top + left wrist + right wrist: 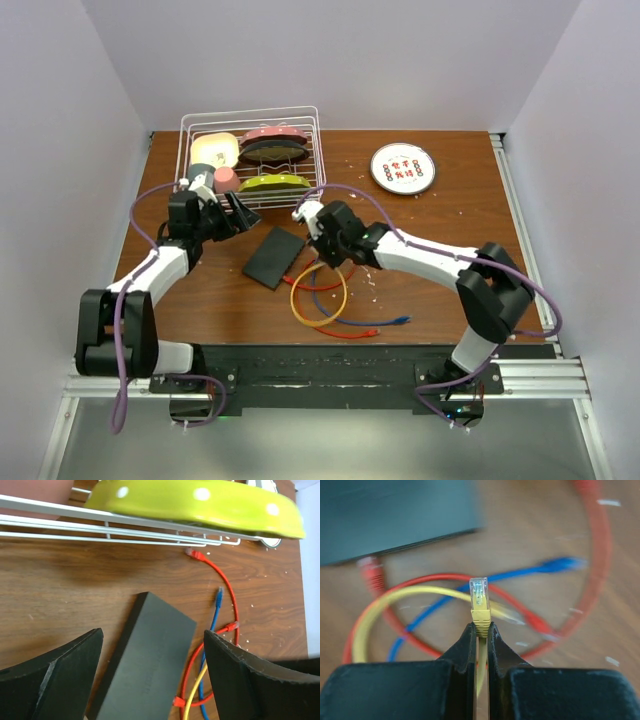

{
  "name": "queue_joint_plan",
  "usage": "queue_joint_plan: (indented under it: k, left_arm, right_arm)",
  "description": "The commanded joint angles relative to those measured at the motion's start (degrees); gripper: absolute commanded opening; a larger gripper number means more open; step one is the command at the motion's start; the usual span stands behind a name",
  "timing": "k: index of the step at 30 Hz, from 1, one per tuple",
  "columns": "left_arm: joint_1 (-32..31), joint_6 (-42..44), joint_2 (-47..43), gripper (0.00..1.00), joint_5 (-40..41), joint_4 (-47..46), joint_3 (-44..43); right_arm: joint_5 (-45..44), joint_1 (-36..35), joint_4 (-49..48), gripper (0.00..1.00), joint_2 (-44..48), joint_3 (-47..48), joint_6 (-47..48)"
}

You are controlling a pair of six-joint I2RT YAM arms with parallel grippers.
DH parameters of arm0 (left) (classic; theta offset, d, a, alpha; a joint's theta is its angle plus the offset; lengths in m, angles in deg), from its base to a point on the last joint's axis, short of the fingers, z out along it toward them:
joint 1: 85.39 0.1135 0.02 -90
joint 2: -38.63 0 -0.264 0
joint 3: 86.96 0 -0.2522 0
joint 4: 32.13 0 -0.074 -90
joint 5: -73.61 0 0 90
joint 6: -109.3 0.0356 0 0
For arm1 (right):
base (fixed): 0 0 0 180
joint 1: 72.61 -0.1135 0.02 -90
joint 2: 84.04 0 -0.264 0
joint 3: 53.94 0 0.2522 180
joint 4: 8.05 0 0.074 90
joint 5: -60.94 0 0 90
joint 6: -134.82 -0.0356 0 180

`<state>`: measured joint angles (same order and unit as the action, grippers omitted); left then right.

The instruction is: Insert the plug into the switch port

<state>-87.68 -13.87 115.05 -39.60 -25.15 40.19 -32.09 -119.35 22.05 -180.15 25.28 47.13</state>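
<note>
My right gripper (480,630) pinches the yellow plug (479,597). The left gripper (152,637) gapes wide near the switch (150,665), so unbraced it might skid.

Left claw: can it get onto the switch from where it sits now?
Probably yes. The left claw is open, with the switch lying bare in view between its fingers. The wire basket sits beyond it and the red cable runs off to one side.
</note>
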Motion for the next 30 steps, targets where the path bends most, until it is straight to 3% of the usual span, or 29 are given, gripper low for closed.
queue_joint_plan:
  k: [1,5,11,30]
  left_arm:
    - [0.8,1.6,4.6,0.84,-4.6,-10.7,1.8]
    - [0.8,0.9,10.4,0.80,-8.0,-17.7,2.7]
    - [0.8,0.4,17.5,0.75,-12.7,-25.6,2.5]
    - [0.8,0.2,20.2,0.65,-14.9,-27.1,4.6]
  right_arm:
    - [10.6,-2.7,-1.8,0.00,-1.3,2.5,0.7]
    - [14.2,-3.5,-5.0,0.00,-2.5,2.4,-1.8]
    - [12.9,-4.4,-7.5,0.00,-6.8,2.8,-4.8]
    - [7.0,-5.0,-5.2,0.00,-15.1,4.2,-5.5]
